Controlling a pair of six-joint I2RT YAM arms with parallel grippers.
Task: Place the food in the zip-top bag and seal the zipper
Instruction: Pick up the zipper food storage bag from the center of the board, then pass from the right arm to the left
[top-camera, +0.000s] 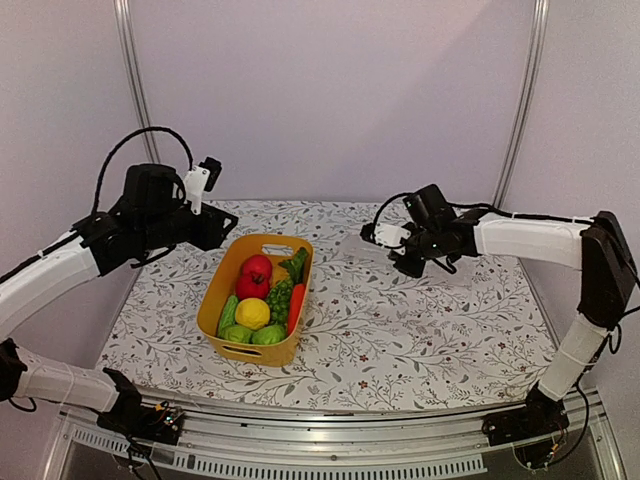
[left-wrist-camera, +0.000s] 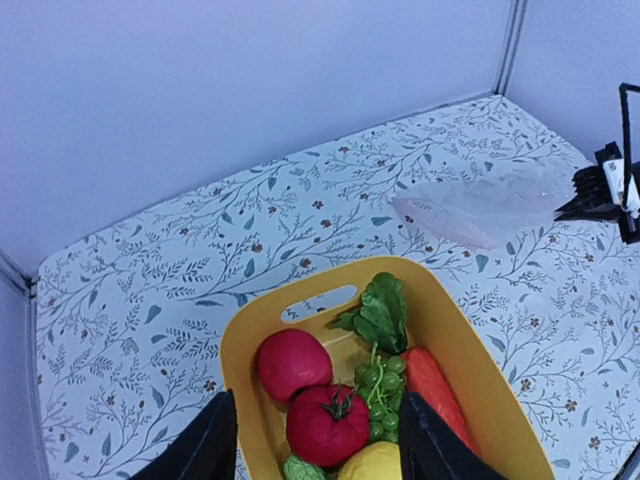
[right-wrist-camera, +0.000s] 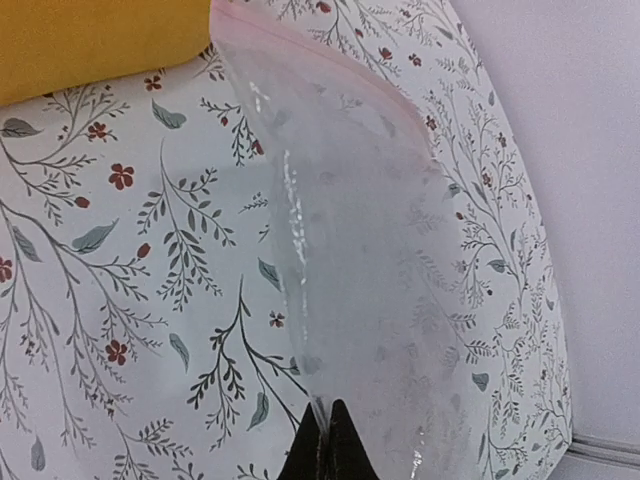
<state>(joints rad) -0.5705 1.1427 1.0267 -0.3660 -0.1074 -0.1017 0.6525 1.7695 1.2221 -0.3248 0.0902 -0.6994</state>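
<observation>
Clear zip-top bag (right-wrist-camera: 370, 250) pinched shut in the outstretched right claw (right-wrist-camera: 322, 445); raised left claw (left-wrist-camera: 318, 400), spread apart, hovers over the food (left-wrist-camera: 295, 362).

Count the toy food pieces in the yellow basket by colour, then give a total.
Red: 2, apple and tomato
Yellow: 1, lemon
Orange: 1, carrot, its leafy top counted with it
Green: 4, cucumber, two limes, grapes
Total: 8 in view
</observation>
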